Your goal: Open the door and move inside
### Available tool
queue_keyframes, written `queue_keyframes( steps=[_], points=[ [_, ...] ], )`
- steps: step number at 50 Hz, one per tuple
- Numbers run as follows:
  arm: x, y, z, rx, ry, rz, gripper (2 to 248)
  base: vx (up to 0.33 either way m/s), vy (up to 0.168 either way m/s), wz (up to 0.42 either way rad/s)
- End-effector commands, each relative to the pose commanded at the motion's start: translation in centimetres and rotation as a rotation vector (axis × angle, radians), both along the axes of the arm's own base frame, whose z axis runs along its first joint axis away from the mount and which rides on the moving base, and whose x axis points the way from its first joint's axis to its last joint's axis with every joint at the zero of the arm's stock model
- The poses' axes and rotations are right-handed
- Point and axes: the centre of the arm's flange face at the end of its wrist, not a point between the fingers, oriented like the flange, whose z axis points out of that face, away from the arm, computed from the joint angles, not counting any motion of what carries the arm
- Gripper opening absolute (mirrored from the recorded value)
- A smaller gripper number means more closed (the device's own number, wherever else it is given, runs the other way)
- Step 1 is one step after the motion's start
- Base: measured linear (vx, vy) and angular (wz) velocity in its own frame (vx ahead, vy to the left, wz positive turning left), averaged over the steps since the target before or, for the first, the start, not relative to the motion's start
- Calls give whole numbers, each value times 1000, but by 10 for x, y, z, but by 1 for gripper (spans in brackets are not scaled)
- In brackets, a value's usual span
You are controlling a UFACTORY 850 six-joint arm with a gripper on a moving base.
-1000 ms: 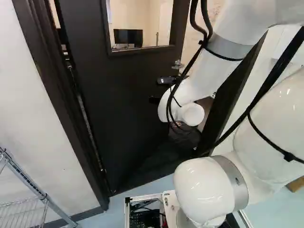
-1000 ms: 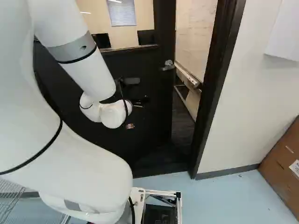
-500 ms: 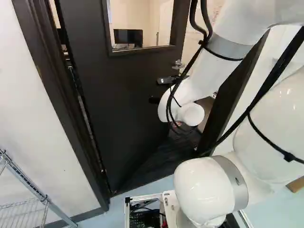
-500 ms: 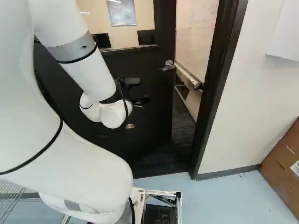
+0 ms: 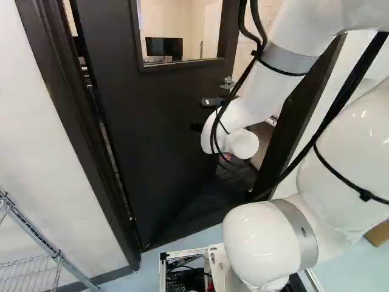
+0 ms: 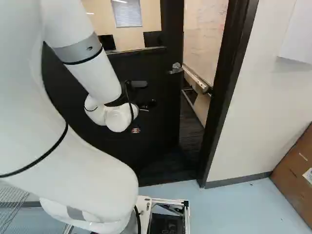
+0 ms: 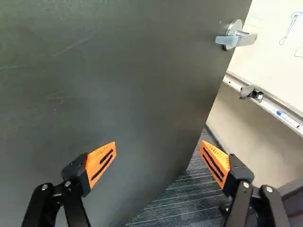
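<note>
The dark door point(image 5: 158, 121) stands partly open, swung away from me, with a gap between its handle edge and the frame point(image 6: 226, 92). Its silver lever handle point(image 6: 175, 68) shows on the near face. My gripper point(image 6: 136, 130) is low before the door, below the handle, mostly hidden behind the white wrist. Seen from the wrist, the gripper point(image 7: 158, 143) has its two orange-padded fingers wide apart with nothing between them. One finger lies over the door face point(image 7: 118, 85), the other over the gap; the handle point(image 7: 236, 37) is farther ahead, beyond the finger on the gap side.
Through the gap show a whiteboard with a tray point(image 7: 270, 104) and dark striped carpet point(image 7: 184, 198). A wire shelf point(image 5: 36, 243) stands by the wall at the left of the left base view. A brown box point(image 6: 297, 170) is by the wall at the right of the right base view.
The arm has shifted slightly: its wrist sits a little farther left and higher in the left base view. The door's position looks unchanged.
</note>
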Motion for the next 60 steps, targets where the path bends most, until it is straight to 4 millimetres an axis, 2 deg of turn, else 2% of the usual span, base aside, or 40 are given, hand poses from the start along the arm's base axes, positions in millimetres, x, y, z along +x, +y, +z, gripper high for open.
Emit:
queue_keyframes(
  steps=[29,60],
  points=[
    [27,11,1,62,7,-93,247,0,0,0],
    [42,32,0,119,18,-160,247,0,0,0]
  ],
)
